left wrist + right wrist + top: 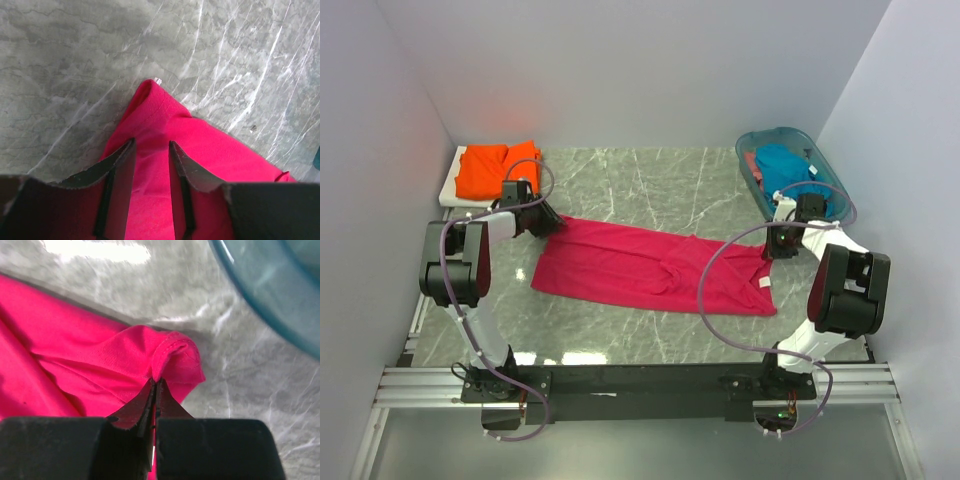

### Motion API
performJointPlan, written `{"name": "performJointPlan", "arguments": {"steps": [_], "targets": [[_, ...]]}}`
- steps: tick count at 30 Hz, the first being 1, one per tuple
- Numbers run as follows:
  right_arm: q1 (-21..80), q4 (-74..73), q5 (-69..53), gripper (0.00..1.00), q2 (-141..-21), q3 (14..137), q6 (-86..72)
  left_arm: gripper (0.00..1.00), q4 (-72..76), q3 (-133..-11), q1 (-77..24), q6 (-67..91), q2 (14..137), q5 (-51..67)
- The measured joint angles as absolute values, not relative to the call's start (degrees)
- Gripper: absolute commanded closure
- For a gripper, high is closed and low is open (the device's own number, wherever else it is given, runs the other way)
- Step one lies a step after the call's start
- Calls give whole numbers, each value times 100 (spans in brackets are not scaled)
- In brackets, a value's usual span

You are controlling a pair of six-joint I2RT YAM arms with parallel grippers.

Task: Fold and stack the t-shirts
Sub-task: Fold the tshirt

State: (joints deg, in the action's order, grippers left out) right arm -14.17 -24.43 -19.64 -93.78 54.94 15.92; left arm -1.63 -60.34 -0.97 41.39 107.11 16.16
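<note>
Magenta-red t-shirt (pixel 650 268): laid flat across mid-bench (pixel 650 185).
Left hand (pixel 151 145): fingers spread, straddling the shirt's far-left corner.
Right hand (pixel 154 382): pressed together, pinching a fold at the shirt's far-right corner.
Orange t-shirt (pixel 495 170): folded, far left.
Teal-blue t-shirt (pixel 782 165): inside the teal basket (pixel 828 170), far right.

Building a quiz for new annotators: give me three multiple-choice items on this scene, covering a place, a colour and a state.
1. The right gripper is: A open; B shut on the magenta shirt; C out of view.
2. The basket holds a shirt coloured: A orange; B teal-blue; C white.
3. The orange shirt lies: A on the white pad; B in the basket; C under the magenta shirt.
Key: 1 B, it pinches a fold; 2 B, teal-blue cloth inside; 3 A, top view shows it.
</note>
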Motion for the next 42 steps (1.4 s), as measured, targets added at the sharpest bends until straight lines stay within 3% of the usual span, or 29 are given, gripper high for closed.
{"name": "performJointPlan", "arguments": {"steps": [6, 10, 14, 19, 29, 31, 33, 34, 36, 42], "targets": [[-1581, -2438, -1951, 99, -9376, 5345, 1623, 61, -185, -6049, -97, 4136, 10715, 1601], [-1643, -2445, -1992, 69, -9376, 5341, 1682, 56, -198, -6073, -97, 4132, 10720, 1619], [-1669, -2475, -2040, 57, -9332, 5341, 1802, 41, -163, -6093, -108, 4101, 10691, 1695], [-1678, -2613, -2152, 44, -8962, 5352, 1973, 35, -497, -6337, -113, 3883, 10457, 1693], [-1647, -3623, -3247, 41, -8204, 5411, 3229, 32, -864, -6847, -252, 2978, 9288, 1264], [-1514, -4064, -3642, 41, -8114, 5461, 3813, 25, -797, -6748, -349, 2768, 8875, 1009], [-1160, -4427, -3951, 41, -8016, 5481, 4327, 19, -757, -6536, -412, 2591, 8305, 738], [-829, -4552, -4066, 41, -7933, 5478, 4530, 10, -770, -6429, -432, 2506, 7968, 617], [86, -4510, -4128, 41, -7671, 5382, 4713, 1, -751, -6276, -436, 2368, 7282, 318], [3667, -3238, -3013, 37, -7057, 5052, 4206, 1, -838, -5684, -364, 2206, 5575, -690]]}}
